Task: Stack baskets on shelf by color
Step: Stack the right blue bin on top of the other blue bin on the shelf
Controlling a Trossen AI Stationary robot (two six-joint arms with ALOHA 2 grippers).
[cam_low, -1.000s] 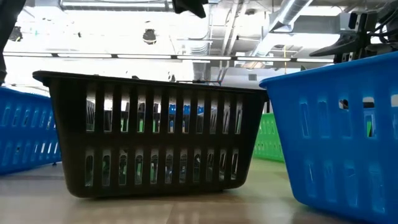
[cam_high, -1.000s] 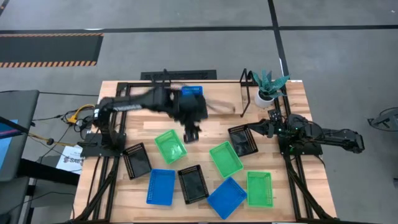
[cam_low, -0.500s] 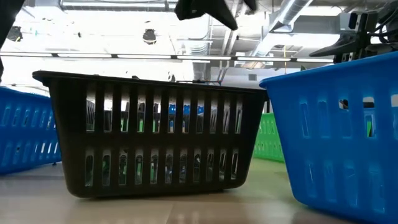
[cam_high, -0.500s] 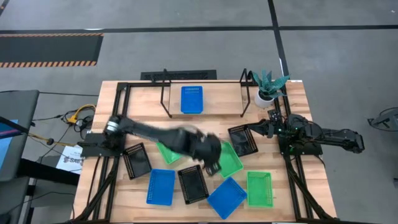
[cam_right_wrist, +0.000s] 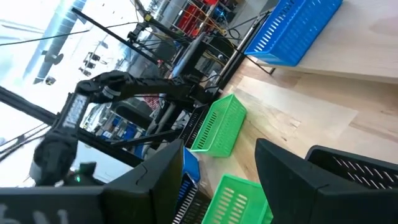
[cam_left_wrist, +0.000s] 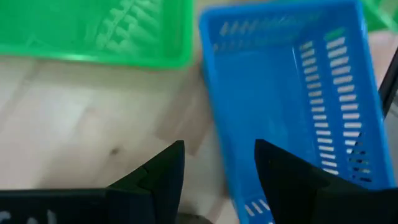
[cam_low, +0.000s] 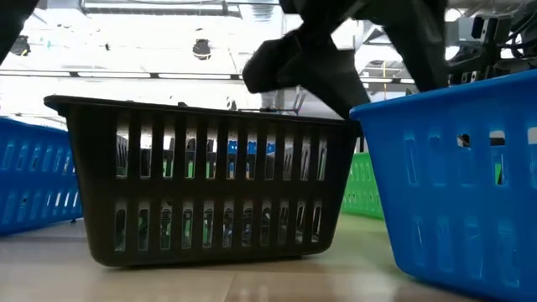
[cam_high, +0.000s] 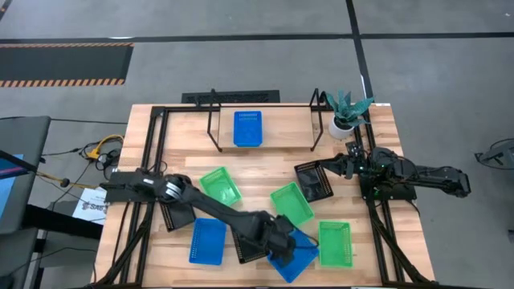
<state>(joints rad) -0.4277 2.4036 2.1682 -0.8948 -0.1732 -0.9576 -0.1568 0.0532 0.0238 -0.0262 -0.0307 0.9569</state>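
Observation:
A blue basket [cam_high: 247, 128] lies flat on the light-wood shelf [cam_high: 281, 132] at the far side. On the table lie three green baskets [cam_high: 219, 187] [cam_high: 291, 205] [cam_high: 335, 243], three black ones [cam_high: 177, 206] [cam_high: 249, 238] [cam_high: 313, 181] and two blue ones [cam_high: 207, 241] [cam_high: 295, 257]. My left gripper [cam_left_wrist: 219, 168] is open and slants down over the near-right blue basket [cam_left_wrist: 292, 93], its fingers on either side of one long wall; no touch shows. My right gripper [cam_right_wrist: 217, 174] is open at the right edge, beside a black basket.
A white pot with a plant [cam_high: 345, 116] stands at the far right corner beside the shelf. In the low view a black basket [cam_low: 201, 176] and a blue one [cam_low: 453, 176] fill the foreground, with the left arm [cam_low: 336, 50] above them. Bare wood shows between shelf and baskets.
My left gripper has swept from the shelf toward the table's near edge and to the right, sinking and rolling its wrist, and now hangs low over the near-right blue basket. The blue basket on the shelf has stayed put. My right arm has kept still.

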